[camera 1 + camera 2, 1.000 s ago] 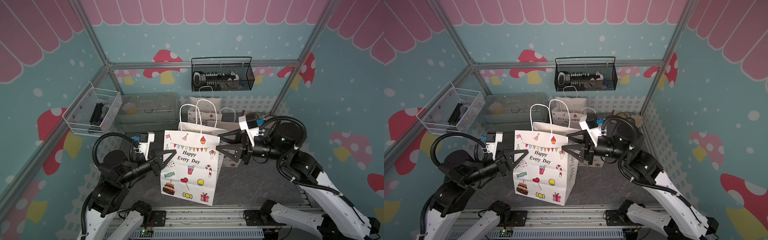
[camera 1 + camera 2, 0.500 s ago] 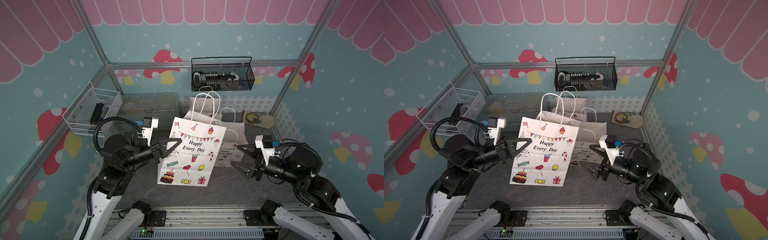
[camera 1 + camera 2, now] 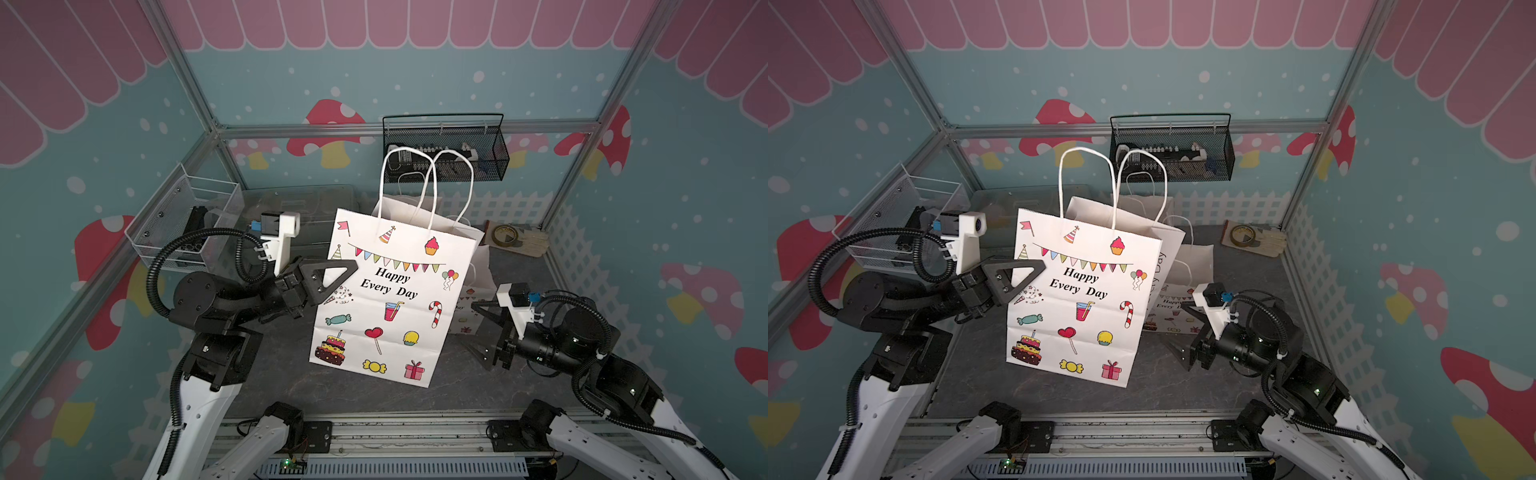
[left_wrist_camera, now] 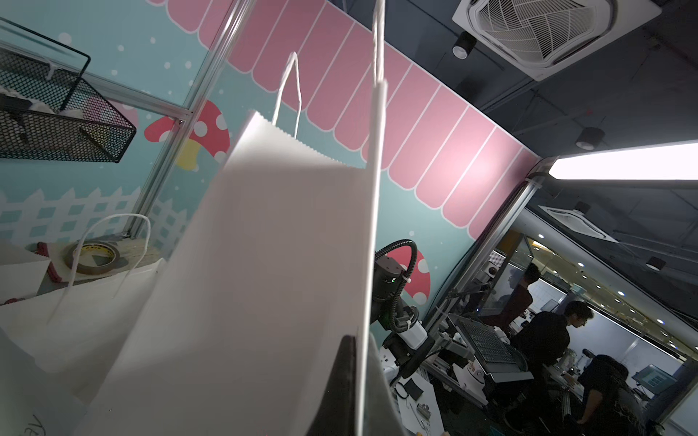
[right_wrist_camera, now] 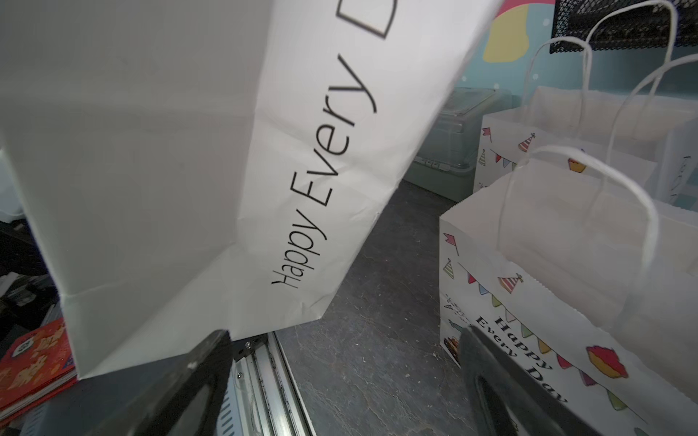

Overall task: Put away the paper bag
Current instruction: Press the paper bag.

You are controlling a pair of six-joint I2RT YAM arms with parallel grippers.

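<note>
The paper bag (image 3: 390,299) (image 3: 1084,299) is white with "Happy Every Day" and party pictures. It hangs tilted above the table, handles up. My left gripper (image 3: 352,264) (image 3: 1040,264) is shut on the bag's left edge. In the left wrist view the bag's wall (image 4: 264,264) fills the middle, pinched in the gripper (image 4: 357,377). My right gripper (image 3: 477,332) (image 3: 1178,328) is open, low and right of the bag, holding nothing. The right wrist view shows the bag's side (image 5: 151,151) above the open gripper (image 5: 343,351).
Two more printed bags (image 5: 566,283) (image 5: 566,132) stand on the table behind and right of the lifted one. A black mesh basket (image 3: 444,153) hangs on the back wall. A clear lidded bin (image 3: 299,203), a white wire basket (image 3: 187,216) and a tape roll (image 3: 503,235) line the back.
The right gripper has left the bag's right edge, opened wide and drawn back low to the right. The left gripper has lifted the bag up and back, tilting it.
</note>
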